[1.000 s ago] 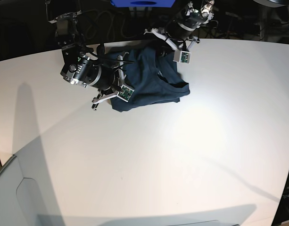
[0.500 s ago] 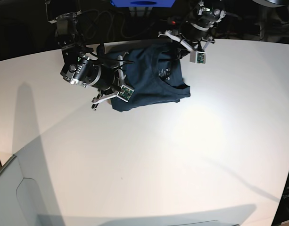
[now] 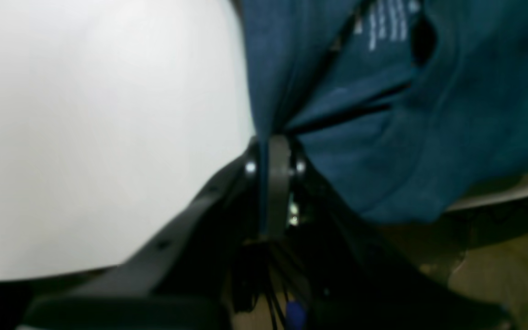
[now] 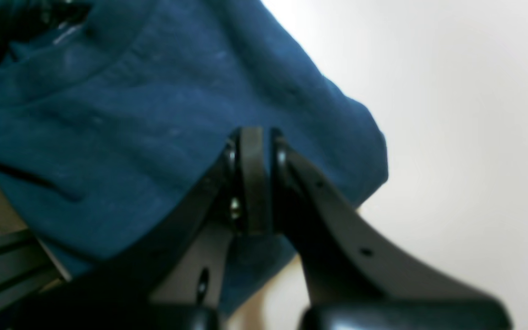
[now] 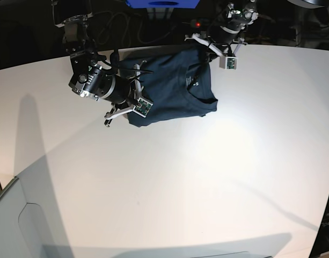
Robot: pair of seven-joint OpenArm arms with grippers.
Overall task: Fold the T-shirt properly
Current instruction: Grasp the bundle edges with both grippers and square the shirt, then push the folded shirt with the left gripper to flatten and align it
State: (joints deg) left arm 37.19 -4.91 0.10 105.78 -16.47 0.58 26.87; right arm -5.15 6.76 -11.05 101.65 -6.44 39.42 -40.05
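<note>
The dark navy T-shirt [image 5: 172, 88] lies bunched at the far side of the white table [image 5: 180, 177], its neck opening and pale label [image 5: 189, 81] facing up. My left gripper [image 5: 206, 51] is at the shirt's far right corner by the table's far edge. In the left wrist view this gripper [image 3: 273, 142] is shut on a fold of the T-shirt [image 3: 429, 137], with cloth pulled taut from its tips. My right gripper [image 5: 136, 88] is at the shirt's left side. In the right wrist view it [image 4: 252, 137] is shut, with its tips over the T-shirt [image 4: 131, 114].
The table's far edge runs just behind the shirt, with dark cables and a blue object [image 5: 161, 3] beyond it. A grey box [image 5: 14, 226] sits at the near left corner. The wide white tabletop stretches toward the front.
My left gripper has moved right and toward the far edge, pulling the shirt's far side with it and spreading the cloth. The neck label now shows. The right arm has stayed put.
</note>
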